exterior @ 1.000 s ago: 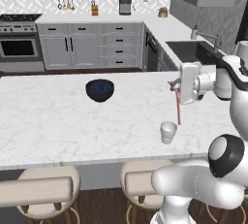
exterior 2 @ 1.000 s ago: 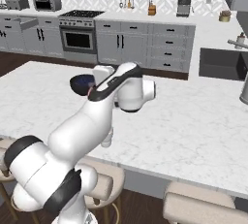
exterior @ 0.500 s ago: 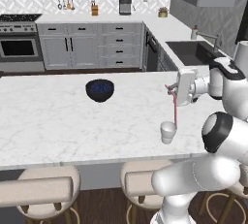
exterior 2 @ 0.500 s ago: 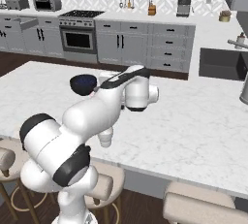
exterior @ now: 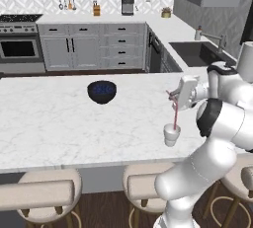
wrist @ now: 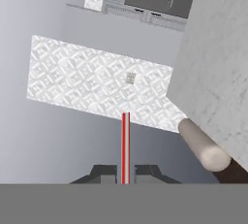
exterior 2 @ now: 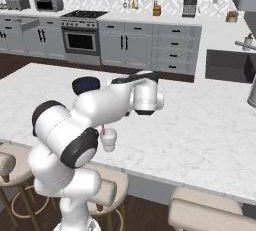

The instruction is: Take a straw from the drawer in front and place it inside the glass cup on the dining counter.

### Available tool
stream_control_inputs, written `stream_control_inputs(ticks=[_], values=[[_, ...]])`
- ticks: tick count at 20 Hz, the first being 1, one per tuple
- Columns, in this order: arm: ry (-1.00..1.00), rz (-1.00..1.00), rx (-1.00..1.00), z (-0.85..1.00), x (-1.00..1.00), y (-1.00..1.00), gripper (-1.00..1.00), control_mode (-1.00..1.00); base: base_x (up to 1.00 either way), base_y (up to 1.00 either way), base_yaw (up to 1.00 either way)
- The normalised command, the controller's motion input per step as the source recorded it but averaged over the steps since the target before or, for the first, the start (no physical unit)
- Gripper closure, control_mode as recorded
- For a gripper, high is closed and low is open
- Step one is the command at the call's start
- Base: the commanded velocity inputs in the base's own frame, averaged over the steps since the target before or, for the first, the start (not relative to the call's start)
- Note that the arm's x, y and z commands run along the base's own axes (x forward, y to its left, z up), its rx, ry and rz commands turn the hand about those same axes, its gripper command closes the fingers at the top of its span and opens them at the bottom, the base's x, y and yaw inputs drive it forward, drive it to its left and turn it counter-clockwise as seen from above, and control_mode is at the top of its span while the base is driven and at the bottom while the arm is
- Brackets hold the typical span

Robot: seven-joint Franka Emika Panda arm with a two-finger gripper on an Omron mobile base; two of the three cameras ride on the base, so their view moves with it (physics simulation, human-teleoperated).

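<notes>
We're holding the straw w/ the gripper pinched tight on its upper end; in the hand view the two dark fingertips are pressing on either side of the red tube. The straw is hanging nearly upright, lower end reaching into the glass cup. The cup is standing near the front edge of the dining counter, approx. below our hand. From the right side we're seeing the cup just beside the arm's dark elbow, a bit of pink straw showing above its rim. A dark blue bowl is sitting further back on the counter, well apart from the cup.
</notes>
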Motion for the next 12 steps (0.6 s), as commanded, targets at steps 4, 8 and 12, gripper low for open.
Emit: stream_control_inputs(ticks=[4, 8, 12], values=[[-0.1, 0.1, 0.03, -0.16, 0.11, 0.0, 1.0, -1.0, 0.0, 0.0, 0.0], [-0.08, 0.09, 0.01, -0.22, 0.0, -0.05, 1.0, -1.0, 0.0, 0.0, 0.0], [-0.08, 0.08, 0.0, -0.2, 0.0, -0.03, 1.0, -1.0, 0.0, 0.0, 0.0]])
